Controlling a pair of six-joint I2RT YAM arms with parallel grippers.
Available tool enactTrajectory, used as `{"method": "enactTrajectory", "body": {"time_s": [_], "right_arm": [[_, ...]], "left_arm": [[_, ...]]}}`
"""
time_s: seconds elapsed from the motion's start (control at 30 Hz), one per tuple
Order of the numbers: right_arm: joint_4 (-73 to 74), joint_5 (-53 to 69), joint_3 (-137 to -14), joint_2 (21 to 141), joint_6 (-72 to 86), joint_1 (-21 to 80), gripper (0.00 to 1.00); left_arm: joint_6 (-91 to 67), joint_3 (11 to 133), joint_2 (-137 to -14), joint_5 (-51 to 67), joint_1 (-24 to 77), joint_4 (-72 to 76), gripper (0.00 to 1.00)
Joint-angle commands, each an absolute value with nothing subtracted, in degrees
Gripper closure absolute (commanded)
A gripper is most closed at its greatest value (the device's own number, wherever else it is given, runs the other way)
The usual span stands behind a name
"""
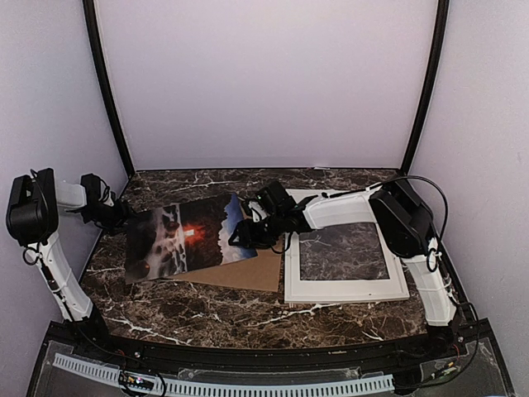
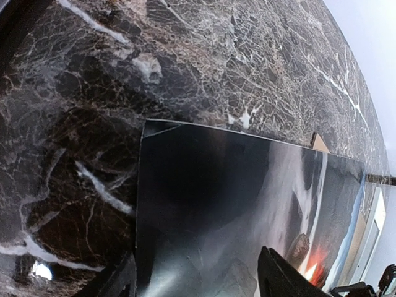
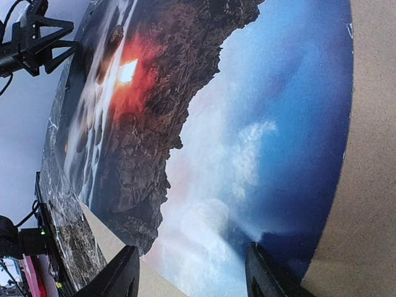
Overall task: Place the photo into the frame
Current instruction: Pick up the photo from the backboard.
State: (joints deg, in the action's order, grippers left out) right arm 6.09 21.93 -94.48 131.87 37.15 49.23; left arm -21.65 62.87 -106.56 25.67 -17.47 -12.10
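The frame (image 1: 343, 291) on the right only has marble showing through, and the photo (image 1: 186, 240) is lying left of it on a brown board (image 1: 252, 271). Both arms reach in low at its opposite ends, left gripper (image 2: 197, 257) and right gripper (image 3: 192, 249) jaws apart.

overhead view from behind, wrist views close, sharing the photo (image 1: 186, 238)

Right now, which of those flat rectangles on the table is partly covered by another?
The plain brown board: the photo covers most of it, while the white frame has no sheet on it.
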Motion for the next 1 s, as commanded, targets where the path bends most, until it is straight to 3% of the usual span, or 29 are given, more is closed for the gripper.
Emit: {"method": "enactTrajectory", "body": {"time_s": [0.0,0.47,0.97], "right_arm": [[9.9,21.4,-92.1,133.5,37.2,49.4,0.41],[9.5,21.3,-91.4,133.6,37.3,49.4,0.41],[9.5,21.3,-91.7,134.1,37.5,49.4,0.41]], "left_arm": [[-22.2,61.8,-106.9,31.8,-17.3,-13.2,0.32],[-22.1,60.8,-105.0,40.5,-17.3,-10.9,0.36],[-29.9,53.3,-103.3,60.1,-16.5,2.6,0.14]]}}
